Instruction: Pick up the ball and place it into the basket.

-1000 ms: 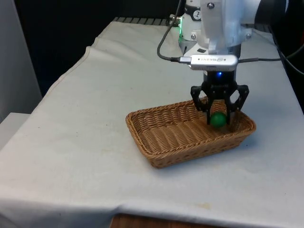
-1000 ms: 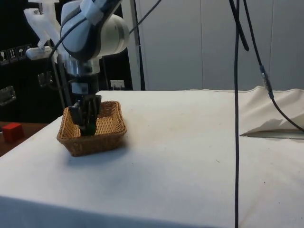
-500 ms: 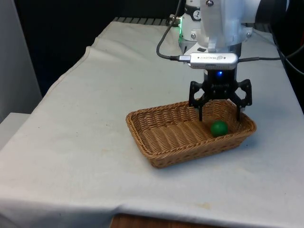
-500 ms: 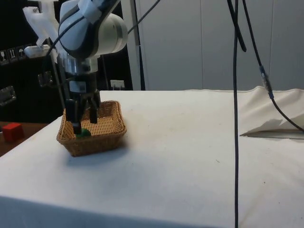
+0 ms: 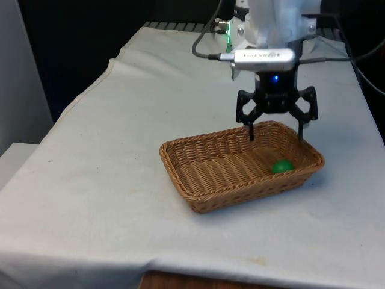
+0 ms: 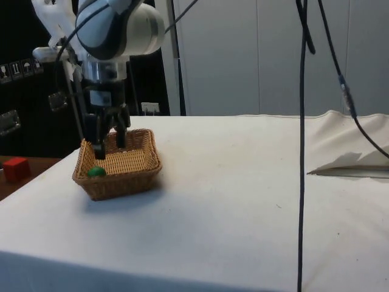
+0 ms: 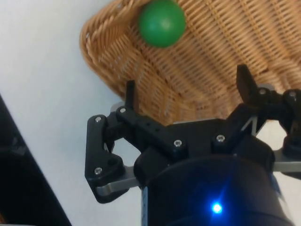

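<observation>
White cloth covers the worktop (image 5: 120,150), where a wicker basket (image 5: 198,174) sits. We see the green ball (image 5: 281,166) lying inside it, against the wall at the front view's right. Our hand (image 5: 275,133) hangs just above the basket's far rim, fingers spread wide and holding nothing. We judge the placing done; what remains is for us to lift straight up, clear of the rim.
</observation>
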Controlling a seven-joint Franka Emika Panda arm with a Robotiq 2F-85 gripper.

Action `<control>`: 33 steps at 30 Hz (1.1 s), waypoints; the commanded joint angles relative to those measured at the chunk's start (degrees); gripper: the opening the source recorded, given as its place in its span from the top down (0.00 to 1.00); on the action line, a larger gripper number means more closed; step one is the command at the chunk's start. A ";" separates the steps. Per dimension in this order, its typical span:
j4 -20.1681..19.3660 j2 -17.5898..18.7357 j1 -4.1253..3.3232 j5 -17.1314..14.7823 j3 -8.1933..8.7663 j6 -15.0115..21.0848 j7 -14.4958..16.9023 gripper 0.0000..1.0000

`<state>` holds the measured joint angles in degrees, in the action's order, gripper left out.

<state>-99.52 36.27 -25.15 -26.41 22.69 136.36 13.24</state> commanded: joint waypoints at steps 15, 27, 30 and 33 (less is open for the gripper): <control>-6.13 -8.59 -0.29 2.98 0.69 -1.20 -0.06 0.00; -12.03 -16.04 -1.09 7.45 1.26 -1.55 -1.83 0.00; -14.09 -18.45 -1.15 9.00 1.20 -1.49 -2.46 0.00; -15.53 -20.17 -1.15 10.03 1.15 -1.43 -2.92 0.00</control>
<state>-115.11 16.04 -25.90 -17.07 23.43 134.93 11.06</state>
